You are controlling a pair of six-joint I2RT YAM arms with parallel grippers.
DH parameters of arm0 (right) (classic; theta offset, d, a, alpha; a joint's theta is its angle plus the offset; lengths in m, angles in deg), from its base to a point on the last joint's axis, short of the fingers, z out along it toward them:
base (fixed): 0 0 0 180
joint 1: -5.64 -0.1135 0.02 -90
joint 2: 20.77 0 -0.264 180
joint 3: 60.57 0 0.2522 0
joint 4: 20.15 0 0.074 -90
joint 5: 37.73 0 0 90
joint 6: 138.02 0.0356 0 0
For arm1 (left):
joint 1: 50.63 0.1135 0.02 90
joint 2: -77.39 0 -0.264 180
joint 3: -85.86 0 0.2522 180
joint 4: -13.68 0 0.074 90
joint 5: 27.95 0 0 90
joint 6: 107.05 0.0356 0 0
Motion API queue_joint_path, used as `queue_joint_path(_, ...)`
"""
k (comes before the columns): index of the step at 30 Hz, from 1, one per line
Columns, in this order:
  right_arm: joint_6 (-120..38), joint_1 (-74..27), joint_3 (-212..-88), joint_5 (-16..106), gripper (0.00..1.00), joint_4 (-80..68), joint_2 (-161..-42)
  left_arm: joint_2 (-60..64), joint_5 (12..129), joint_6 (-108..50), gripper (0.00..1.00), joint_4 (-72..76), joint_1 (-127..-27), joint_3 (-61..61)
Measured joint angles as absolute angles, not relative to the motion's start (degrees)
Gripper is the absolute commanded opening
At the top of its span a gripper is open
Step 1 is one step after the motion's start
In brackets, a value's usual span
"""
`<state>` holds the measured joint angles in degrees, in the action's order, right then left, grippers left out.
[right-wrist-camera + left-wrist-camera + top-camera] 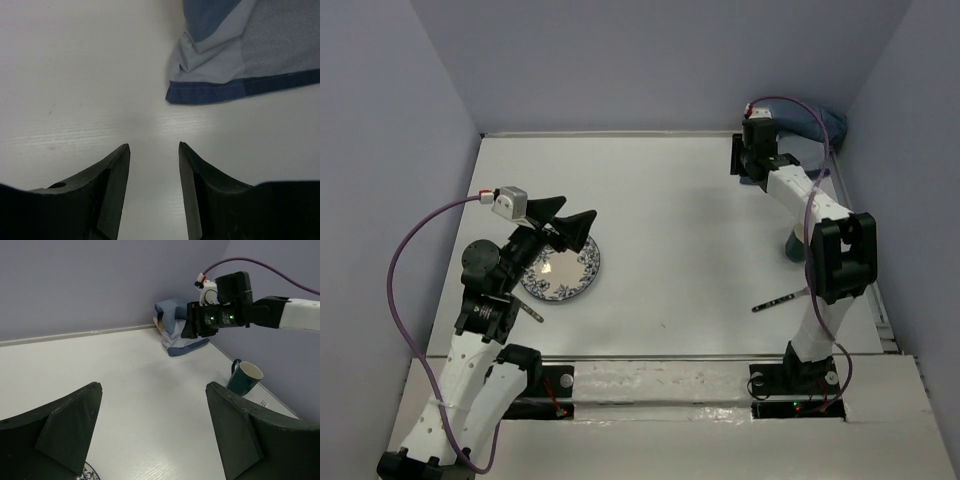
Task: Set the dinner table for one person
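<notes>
Well, left claw (567, 222) and right claw (152, 147) gape empty above the matte dinner table (670, 200). Only the left-wrist view shows the rim of the mug (243, 379) (round, pale inside).

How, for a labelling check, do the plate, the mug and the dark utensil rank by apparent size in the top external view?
1. The plate, clearly largest.
2 and 3. Unsure: the dark utensil is long but thin, and the mug is mostly hidden behind the right arm.
</notes>
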<state>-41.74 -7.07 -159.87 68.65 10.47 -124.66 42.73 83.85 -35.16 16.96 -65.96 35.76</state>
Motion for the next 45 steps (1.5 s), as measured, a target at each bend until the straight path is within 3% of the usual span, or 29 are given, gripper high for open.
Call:
queue_joint_path(4,-43.81,-6.59,-169.18,71.62,0.54,11.45,-134.85,42.73,83.30,-35.16,0.89,16.74,-66.02,35.76)
queue_joint_path(12,-45.12,-4.73,-184.13,74.92,0.53,15.58,-151.90,42.56,82.76,-35.16,0.90,16.57,-66.70,35.76)
queue_joint_path(19,-45.56,-3.69,-189.29,76.39,0.49,18.27,-158.32,42.25,82.74,-35.13,0.90,16.39,-67.03,35.76)
queue_joint_path(21,-45.65,-3.60,-190.52,76.74,0.47,18.95,-159.59,42.19,82.74,-35.13,0.90,16.37,-67.03,35.76)
queue_joint_path(24,-45.71,-3.42,-192.55,77.00,0.33,18.93,-161.19,42.21,82.58,-35.13,0.89,16.37,-67.03,35.76)
queue_joint_path(27,-45.67,-3.42,-192.59,77.13,0.11,19.15,-161.21,42.12,82.45,-35.11,0.89,16.37,-67.03,35.76)
queue_joint_path(30,-45.82,-3.42,-192.57,77.28,0.00,19.19,-161.21,41.84,82.12,-35.11,0.87,16.37,-67.03,35.76)
queue_joint_path(37,-48.32,-3.75,-184.94,76.54,0.00,18.71,-154.63,40.20,80.03,-35.24,0.83,15.58,-66.88,35.74)
queue_joint_path(45,-54.26,-7.07,-170.67,70.66,0.00,15.89,-128.12,36.94,75.79,-38.22,0.82,13.20,-66.61,35.74)
